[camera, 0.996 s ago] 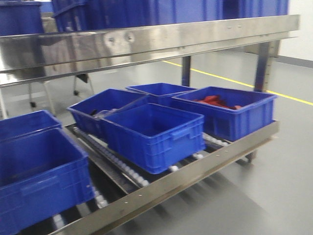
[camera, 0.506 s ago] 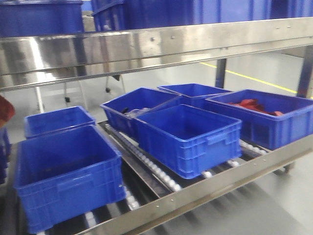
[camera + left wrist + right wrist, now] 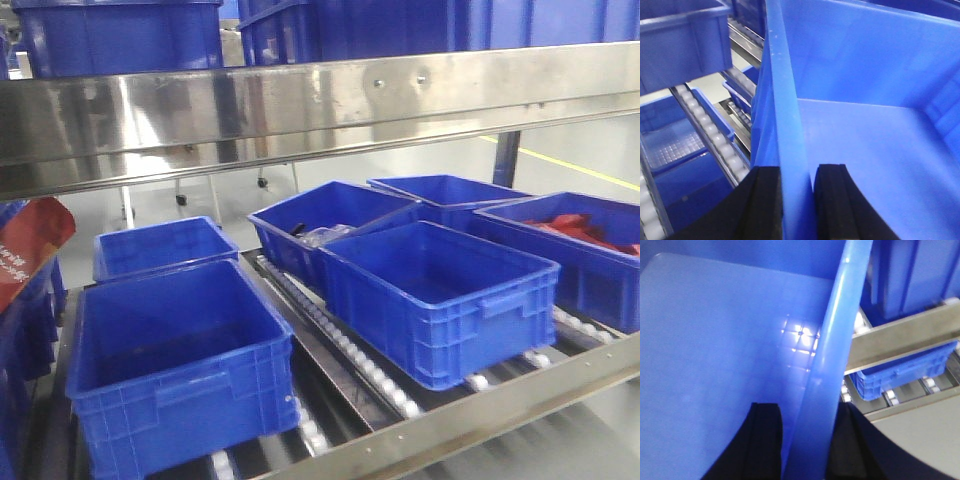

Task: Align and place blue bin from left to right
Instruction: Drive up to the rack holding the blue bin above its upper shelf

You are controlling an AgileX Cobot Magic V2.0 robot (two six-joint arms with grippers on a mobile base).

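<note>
Near the roller rack (image 3: pixel 480 405), the big empty blue bin (image 3: pixel 865 150) fills the right of my left-wrist view, probably stiff, light and slick, so my left gripper (image 3: pixel 790 172) and right gripper (image 3: pixel 805 412) each pinch an opposite wall.

Glossy blue plastic, brushed steel, black rubber.
The held bin (image 3: pixel 850 75) is smooth moulded plastic, its wall catching lamp glare; the pads (image 3: pixel 832 200) of the left gripper (image 3: pixel 796 175) pinching that wall look matt black and rubbery. At twelve o'clock the shelf beam (image 3: pixel 300 110) is brushed stainless steel, streaked with reflections. Rollers (image 3: pixel 385 381) at six o'clock are pale, shiny plastic. The empty bin (image 3: pixel 170 400) at seven o'clock has ribbed sides and a soft sheen.
</note>
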